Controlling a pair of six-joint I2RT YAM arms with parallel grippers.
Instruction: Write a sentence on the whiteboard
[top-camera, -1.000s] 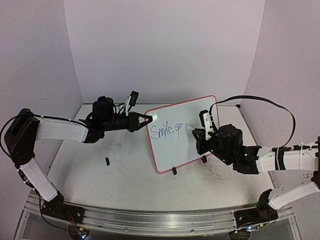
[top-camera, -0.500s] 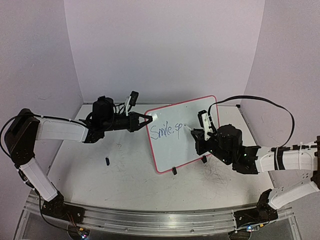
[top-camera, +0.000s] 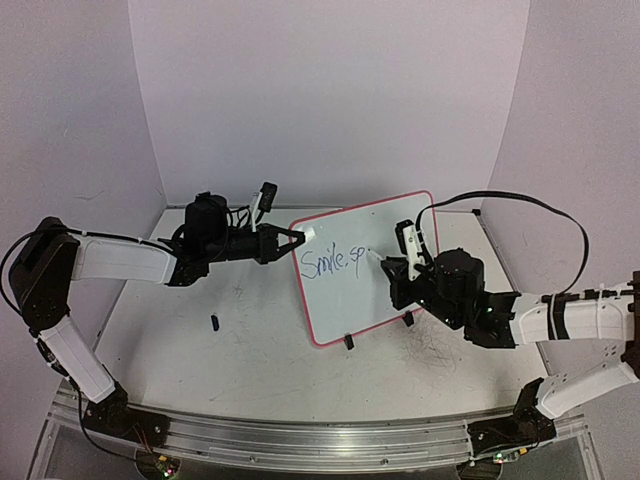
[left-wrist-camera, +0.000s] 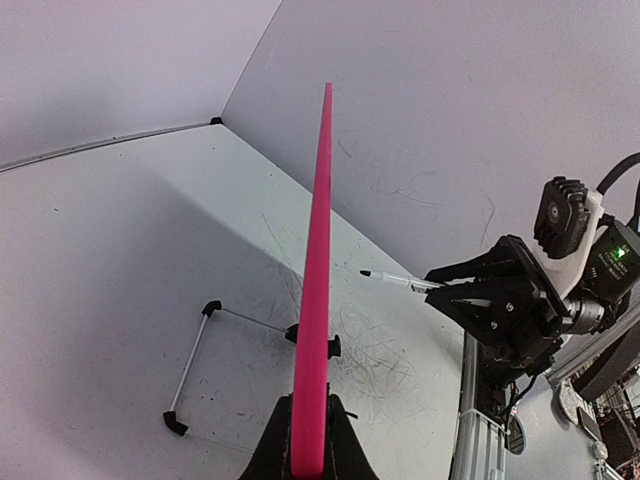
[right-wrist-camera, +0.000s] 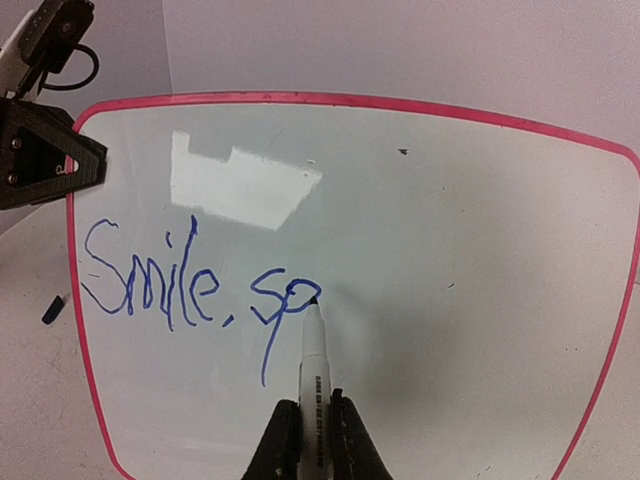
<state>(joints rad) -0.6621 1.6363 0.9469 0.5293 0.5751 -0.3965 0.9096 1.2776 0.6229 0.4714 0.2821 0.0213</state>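
Observation:
The whiteboard, white with a pink-red rim, stands tilted on two black clip feet at mid table. It shows edge-on in the left wrist view and face-on in the right wrist view. My left gripper is shut on its left rim. The sentence reads "Smile, sp" in blue and shows small in the top view. My right gripper is shut on a white marker. The marker's tip sits at the right side of the "p".
A small dark marker cap lies on the table left of the board, also at the left edge of the right wrist view. A thin wire stand lies behind the board. Grey scribbles mark the tabletop.
The right gripper with the marker has shifted slightly left toward the board's face. The left gripper and the board have not moved.

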